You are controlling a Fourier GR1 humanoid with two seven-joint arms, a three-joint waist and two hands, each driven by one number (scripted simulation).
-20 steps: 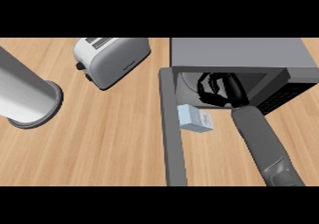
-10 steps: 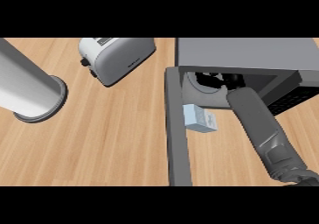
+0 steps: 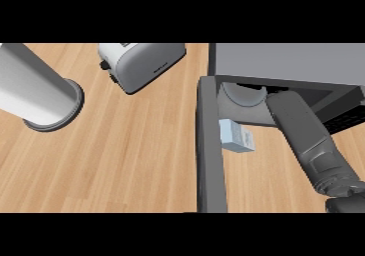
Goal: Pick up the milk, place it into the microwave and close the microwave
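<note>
The milk (image 3: 235, 136), a small white and pale-blue carton, sits at the front lip of the open microwave (image 3: 288, 60), between its door (image 3: 211, 160) and my right forearm (image 3: 307, 135). The forearm runs from the lower right up into the microwave's cavity. Only a dark sliver of my right hand (image 3: 278, 90) shows under the microwave's top, above and to the right of the milk and not touching it. A round turntable (image 3: 240, 96) shows inside. My left hand is out of sight.
A silver toaster (image 3: 141, 62) stands at the back, left of the microwave. A tall white cylinder (image 3: 30, 92) on a grey base stands at the far left. The open door juts toward me down the middle of the wooden counter (image 3: 126, 160).
My right arm has pushed deeper into the microwave, so the hand is now mostly hidden under its top. The milk stays where it was by the door.
</note>
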